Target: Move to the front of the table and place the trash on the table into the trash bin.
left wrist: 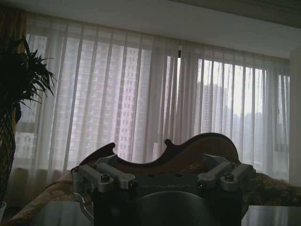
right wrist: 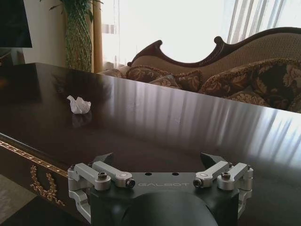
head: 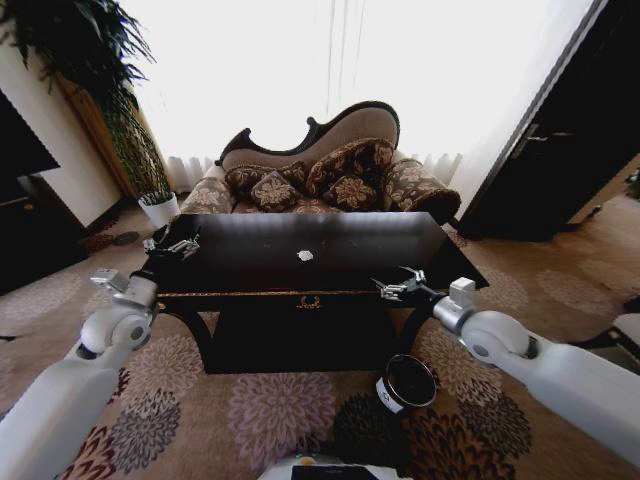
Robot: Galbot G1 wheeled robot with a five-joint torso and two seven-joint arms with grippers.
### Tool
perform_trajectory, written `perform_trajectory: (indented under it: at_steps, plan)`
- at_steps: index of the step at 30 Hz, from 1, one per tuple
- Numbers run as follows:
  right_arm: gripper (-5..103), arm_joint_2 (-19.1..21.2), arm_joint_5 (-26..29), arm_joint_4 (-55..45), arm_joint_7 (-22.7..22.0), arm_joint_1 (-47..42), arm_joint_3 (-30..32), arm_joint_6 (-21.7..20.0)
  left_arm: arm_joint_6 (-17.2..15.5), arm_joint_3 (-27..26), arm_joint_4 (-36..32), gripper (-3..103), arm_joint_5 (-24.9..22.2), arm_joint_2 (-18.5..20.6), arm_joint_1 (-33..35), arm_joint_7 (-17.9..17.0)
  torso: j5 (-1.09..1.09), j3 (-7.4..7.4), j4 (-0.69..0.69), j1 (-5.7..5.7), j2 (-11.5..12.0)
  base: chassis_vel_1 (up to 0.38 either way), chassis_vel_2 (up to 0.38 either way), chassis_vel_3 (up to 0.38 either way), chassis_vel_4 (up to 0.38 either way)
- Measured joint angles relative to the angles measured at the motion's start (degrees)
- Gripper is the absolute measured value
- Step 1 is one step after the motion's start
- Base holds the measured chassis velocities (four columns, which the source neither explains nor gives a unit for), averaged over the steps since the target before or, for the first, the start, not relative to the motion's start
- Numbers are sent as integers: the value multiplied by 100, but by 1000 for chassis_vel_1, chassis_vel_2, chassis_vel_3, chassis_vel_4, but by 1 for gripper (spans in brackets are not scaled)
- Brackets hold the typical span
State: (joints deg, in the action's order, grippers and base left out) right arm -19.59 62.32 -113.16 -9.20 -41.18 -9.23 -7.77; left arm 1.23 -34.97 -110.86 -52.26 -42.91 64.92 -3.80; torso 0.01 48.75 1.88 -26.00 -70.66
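**Paper Scrap Is Waiting on the Dark Table**

A bright room with white curtains (left wrist: 141, 94) and a curvy sofa (head: 320, 165) is being shown, and the dark shiny table (head: 250, 265) is being faced from the front.

One crumpled white paper scrap (head: 305, 255) is lying alone near the middle of the table top, well apart from both grippers. It is seen in the right wrist view too (right wrist: 79, 105). Nothing is touching it, so it is judged not yet picked up.

The trash bin (head: 405, 383) is standing on the flowery carpet (head: 270, 410), in front of the table and below the right arm. That spot is probably handy for dropping the scrap in.

The right gripper (head: 402, 287) is being held over the table's front right edge, its fingers spread wide and holding nothing. The left gripper (head: 172, 243) is being held above the table's left edge, also spread wide and empty.
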Motion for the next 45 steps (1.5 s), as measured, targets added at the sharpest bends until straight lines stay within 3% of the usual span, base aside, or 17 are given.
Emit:
perform_trajectory:
  at_steps: [4, 13, 15, 33, 45]
  plan:
    - [100, -300, 176, 327, -110, 1169, -1100, -136, 0, -1, 0, 100, 0, 0, 0, -2, -1, 0, -3, -1, 0, 0, 0, 0, 0]
    - [100, -559, 325, 601, -207, 2197, -2018, -298, 0, 0, 0, 100, 0, 0, 0, 0, -2, 0, -1, 0, -1, 0, 0, 0, 0]
    - [100, -675, 383, 725, -275, 2791, -2504, -348, 0, 0, 0, 100, 0, 0, 0, -2, -4, 0, -2, 0, 0, 0, 0, 0, 0]
    - [100, -1365, 1014, 1114, -619, 4476, -4192, -662, 0, 0, 0, 100, 0, 0, 0, -1, -3, 0, -2, 0, 0, 0, 0, 0, 0]
    - [100, -1868, 1054, 1499, -731, 5120, -4769, -667, 0, -1, 0, 100, 0, 0, 0, -1, -2, 0, -1, 0, 0, 0, 0, 0, 0]
